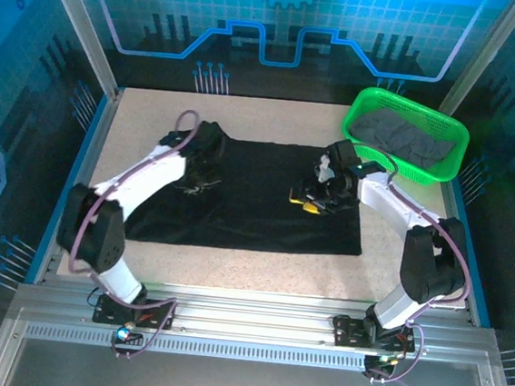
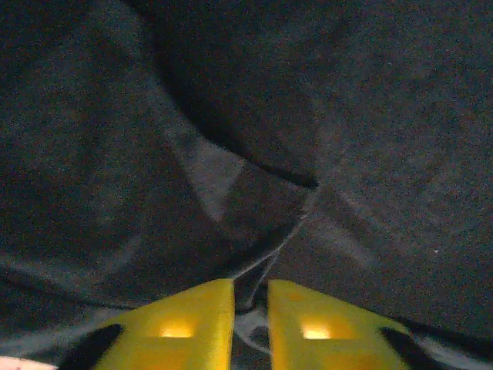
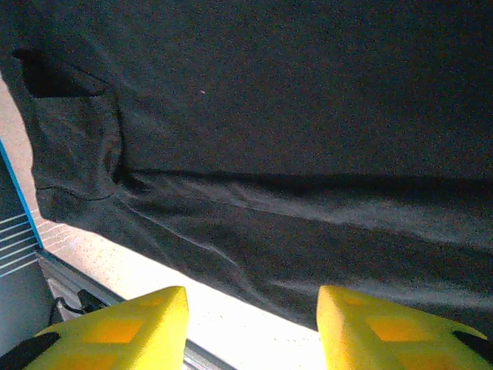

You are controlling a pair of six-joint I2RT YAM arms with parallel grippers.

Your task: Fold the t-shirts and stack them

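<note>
A black t-shirt [image 1: 248,192] lies spread flat on the surface [image 1: 259,271], left of and nearer than the green basket [image 1: 415,169], which holds dark grey t-shirts [image 1: 407,139]. The left fingers [image 2: 192,320], over the shirt's end farthest from the basket, are slightly apart and hold nothing. The right fingers [image 3: 131,327] stand parted over its basket-side end, grasping nothing.

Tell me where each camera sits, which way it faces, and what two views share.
Top external: above and behind the arms, looking down on the table, black t-shirt and green basket; both arms, left gripper and right gripper show.
Left wrist: on the left arm, close over the shirt; its yellow fingers are slightly apart, holding nothing.
Right wrist: on the right arm, facing the shirt's edge and table beyond; its yellow fingers stand apart.
Shared: both wrist views see the black t-shirt.
</note>
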